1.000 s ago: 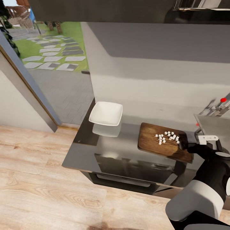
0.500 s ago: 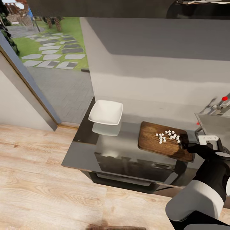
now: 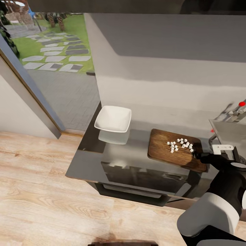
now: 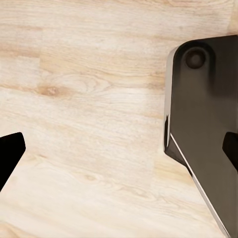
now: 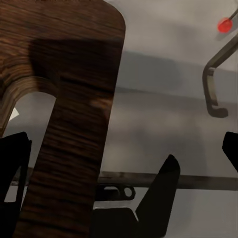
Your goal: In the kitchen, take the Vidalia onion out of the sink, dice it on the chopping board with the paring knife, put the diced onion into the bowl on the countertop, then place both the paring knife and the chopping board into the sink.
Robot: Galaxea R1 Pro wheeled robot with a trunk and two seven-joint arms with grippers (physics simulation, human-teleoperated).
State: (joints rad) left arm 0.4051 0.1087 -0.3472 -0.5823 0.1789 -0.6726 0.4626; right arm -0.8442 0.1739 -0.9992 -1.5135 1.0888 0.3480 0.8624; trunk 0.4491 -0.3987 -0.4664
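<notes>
My right pincer (image 3: 197,154) is open around the near-right end of the brown rectangular wooden chopping board (image 3: 164,149), tiny white onion cubes (image 3: 180,145) just beside it. Shallow white square bowl (image 3: 113,119) sits well apart on the glossy grey counter (image 3: 92,160). My left pincer (image 4: 119,148) hangs released over wooden floor (image 4: 84,99).

The left gripper (image 4: 119,151) points down at a light wooden floor (image 4: 84,109), its two dark fingertips (image 4: 9,153) set wide apart with nothing between them. A dark, rounded part of the robot (image 4: 206,114) lies over the floor beside one fingertip.
</notes>
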